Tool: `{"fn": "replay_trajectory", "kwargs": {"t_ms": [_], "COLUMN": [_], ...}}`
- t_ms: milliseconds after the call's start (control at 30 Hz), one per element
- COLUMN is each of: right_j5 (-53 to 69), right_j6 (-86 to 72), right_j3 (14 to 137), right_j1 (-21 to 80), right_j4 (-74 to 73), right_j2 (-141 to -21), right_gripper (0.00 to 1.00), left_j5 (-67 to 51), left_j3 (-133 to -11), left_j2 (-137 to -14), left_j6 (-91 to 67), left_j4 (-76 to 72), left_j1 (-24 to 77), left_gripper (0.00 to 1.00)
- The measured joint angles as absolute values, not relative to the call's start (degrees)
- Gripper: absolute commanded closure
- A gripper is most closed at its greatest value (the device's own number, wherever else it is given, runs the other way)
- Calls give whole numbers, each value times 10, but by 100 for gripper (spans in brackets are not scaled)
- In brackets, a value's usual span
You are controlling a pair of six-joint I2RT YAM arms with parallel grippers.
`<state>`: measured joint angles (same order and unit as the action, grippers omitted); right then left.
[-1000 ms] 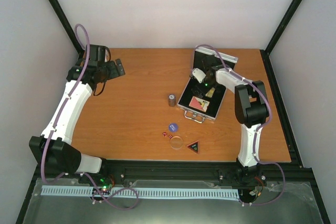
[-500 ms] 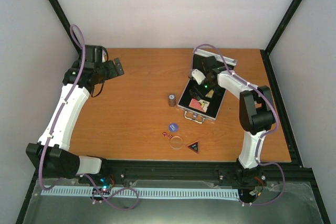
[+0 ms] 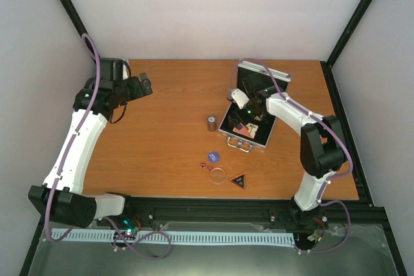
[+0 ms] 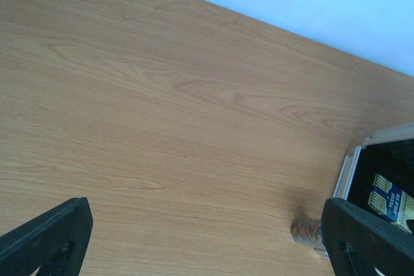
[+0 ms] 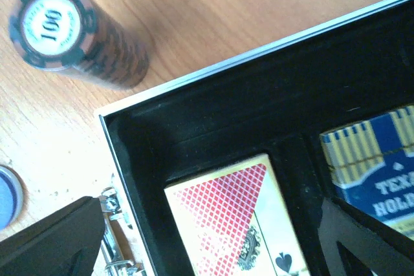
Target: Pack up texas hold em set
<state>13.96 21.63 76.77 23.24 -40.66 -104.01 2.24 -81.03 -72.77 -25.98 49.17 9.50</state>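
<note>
Right gripper [image 5: 207, 244] jaws spread wide, holding nothing; it hangs over the open silver case [image 3: 223, 128], right of table centre; lid [image 3: 262, 81] stands up on the far side, handle [image 3: 238, 145] on the near side; case sits skewed to the table edges. Red deck [image 5: 233, 218] lies flat directly under the gripper; blue-gold deck [image 5: 381, 159] flat in the next compartment. Dark cylinder [image 5: 71, 37] stands upright, axis vertical, "100" on top, just outside the case's left wall. Blue chip [image 3: 213, 157], 2 red dice [image 3: 207, 167], clear disc [image 3: 218, 174], black triangle [image 3: 239, 180] cluster nearer the bases. Left gripper [image 3: 139, 86] open, far left, well apart from everything.
</note>
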Motion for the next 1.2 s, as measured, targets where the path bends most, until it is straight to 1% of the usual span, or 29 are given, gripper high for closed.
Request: {"fn": "replay_trajectory", "kwargs": {"t_ms": [233, 400, 500, 633, 733, 833, 1000, 1067, 1167, 1200], "right_j5": [93, 50, 26, -1, -15, -17, -15, -14, -12, -10], "right_j6": [151, 88, 48, -12, -50, -80, -103, -107, -112, -114], "right_j3": [770, 771, 771, 771, 771, 765, 739, 734, 731, 730], "right_j1": [246, 286, 327, 412, 478, 533, 584, 595, 605, 607], "right_j4": [-415, -449, -479, -523, -548, -562, -572, -571, -567, -564], "right_j2": [-994, -977, -959, -927, -910, -907, -919, -931, -951, -958], "right_gripper": [9, 12, 16, 19, 26, 28, 33, 37, 38, 40], "left_j5": [5, -3, -6, -11, -18, -21, -22, -22, -22, -22], "left_j3": [-808, -808, -808, -808, -806, -797, -787, -784, -783, -783], "left_j2": [-726, -726, -725, -724, -720, -717, -717, -716, -715, -714], "left_j6": [-259, -255, -253, -252, -252, -252, -252, -252, -252, -252], "left_j4": [495, 505, 509, 511, 511, 511, 512, 513, 515, 515], "left_j1": [95, 95, 95, 95, 95, 95, 95, 95, 95, 95], "left_gripper": [0, 0, 0, 0, 0, 0, 0, 0, 0, 0]}}
